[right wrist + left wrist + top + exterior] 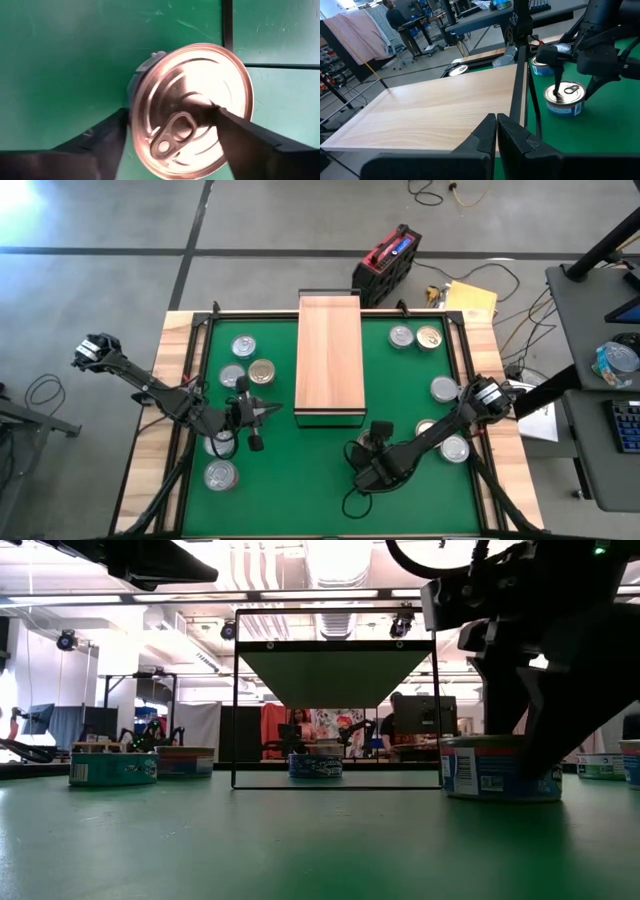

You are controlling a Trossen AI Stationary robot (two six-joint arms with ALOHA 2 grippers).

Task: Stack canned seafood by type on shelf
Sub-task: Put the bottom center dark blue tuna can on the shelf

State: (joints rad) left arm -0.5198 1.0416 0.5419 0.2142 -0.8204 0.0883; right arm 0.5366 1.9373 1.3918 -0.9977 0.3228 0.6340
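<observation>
Pickup step, by my reading: right pincer (172, 132) is down over 1 tin (192, 107), its 2 fingers (100, 137) standing either side of the silver lid. Jaws part open. From the wrist view I cannot tell whether the pads already press the tin's wall; no lift is evident, since the low view shows the tin (500, 768) sitting flat on the desk (300, 480).

Position: the tin lies between the fingers, roughly centred, pull-tab toward the wrist. The shelf (329, 358) stands just beyond the pincer (377, 442), its near end close. Shelf top is bare; no tin on it yet, so the task looks barely begun.

Other tins: 2 (415, 337) far off beside the shelf's far end, 3 (452, 448) out to the pincer's right near the arm's elbow. More lie across the shelf on the left arm's side.

Left pincer (497, 131) is fully closed, holding nothing, hovering near the shelf's near left corner and pointing at it; appears to wait.

Next move, as judged: close firmly on the tin's wall, lift straight, carry it forward and above the shelf edge, set it flat. Risk: a shallow tin may slip if gripped near the rim.
</observation>
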